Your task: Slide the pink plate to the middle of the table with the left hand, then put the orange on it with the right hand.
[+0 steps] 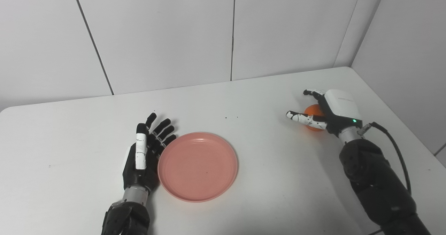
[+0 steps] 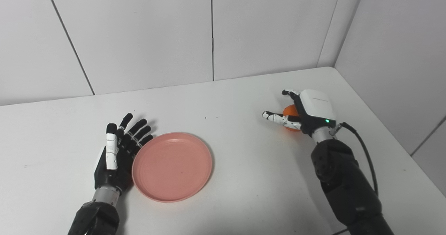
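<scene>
The pink plate point(image 1: 198, 166) lies flat on the white table point(image 1: 244, 99), a little left of its middle. My left hand point(image 1: 144, 151) is open, fingers stretched out, and rests against the plate's left rim. The orange point(image 1: 312, 111) sits on the table at the right, mostly hidden by my right hand point(image 1: 325, 111). That hand reaches over it with the thumb sticking out to the left and the fingers curved past its far side; they are not closed on it. The orange point(image 2: 290, 111) shows the same way in the right eye view.
White wall panels stand behind the table and along its right side. A black cable point(image 1: 397, 148) runs from my right wrist along the forearm. The table's right edge lies close to my right arm.
</scene>
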